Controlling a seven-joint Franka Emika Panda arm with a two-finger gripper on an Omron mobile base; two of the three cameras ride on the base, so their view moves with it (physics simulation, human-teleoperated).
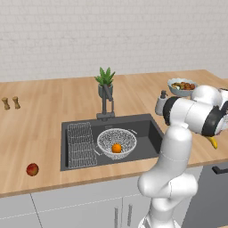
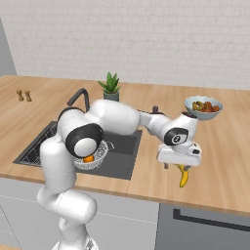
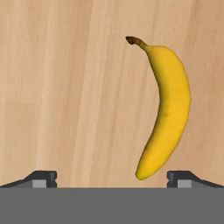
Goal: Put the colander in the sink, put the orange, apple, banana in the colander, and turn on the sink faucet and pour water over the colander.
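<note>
The mesh colander [image 1: 109,136] sits in the dark sink [image 1: 147,129] with the orange [image 1: 116,148] inside it. On the counter left of the sink lies the apple [image 1: 32,169]. The banana [image 3: 168,109] lies flat on the wood to the right of the sink, also seen at the counter's front edge [image 2: 183,177]. My gripper [image 3: 113,179] hovers just above it, open, with nothing between the fingertips [image 3: 43,178]; the banana lies toward one fingertip. Behind the basin stands the faucet [image 1: 106,104]. Water is out of view.
A flat wire rack [image 1: 81,144] lies in the sink's left part. A potted plant [image 1: 105,78] stands behind the faucet. A pale blue bowl of food [image 1: 181,86] sits at the back right, and two small shakers [image 1: 10,103] at the far left.
</note>
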